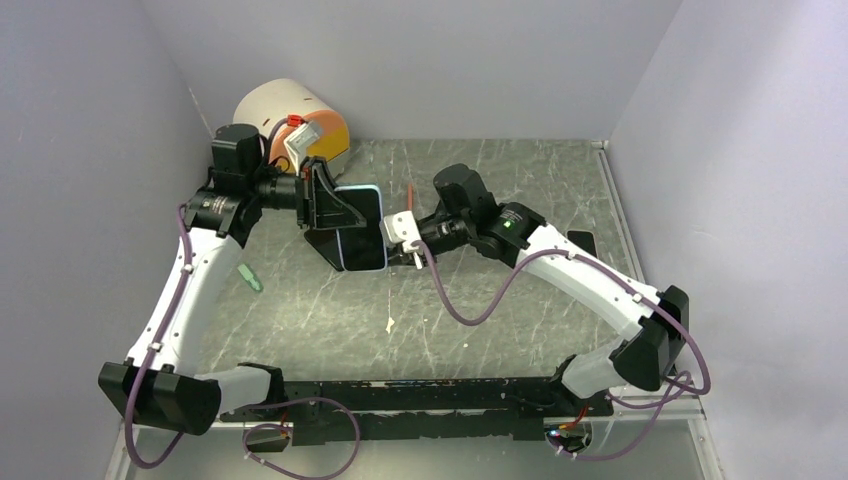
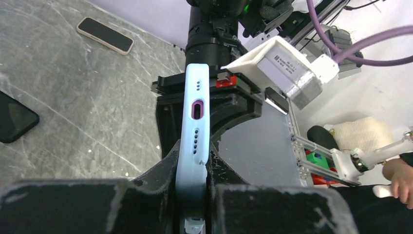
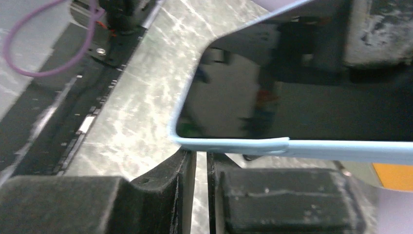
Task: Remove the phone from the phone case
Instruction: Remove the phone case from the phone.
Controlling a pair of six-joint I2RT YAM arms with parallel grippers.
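The black-screened phone [image 1: 362, 235] is held above the grey marbled counter [image 1: 480, 300], inside its pale blue rubbery phone case [image 2: 195, 131]. Its long axis runs away from the bases. My left claw [image 1: 328, 208] clamps the case. My right claw [image 3: 200, 168], almost closed and holding nothing, sits at the case's free edge, so I'd pry there.

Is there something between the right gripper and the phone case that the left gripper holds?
Nothing visible. The right gripper sits right at the edge of the light blue phone case, with only the table behind it. The left gripper clamps the case from the opposite side.
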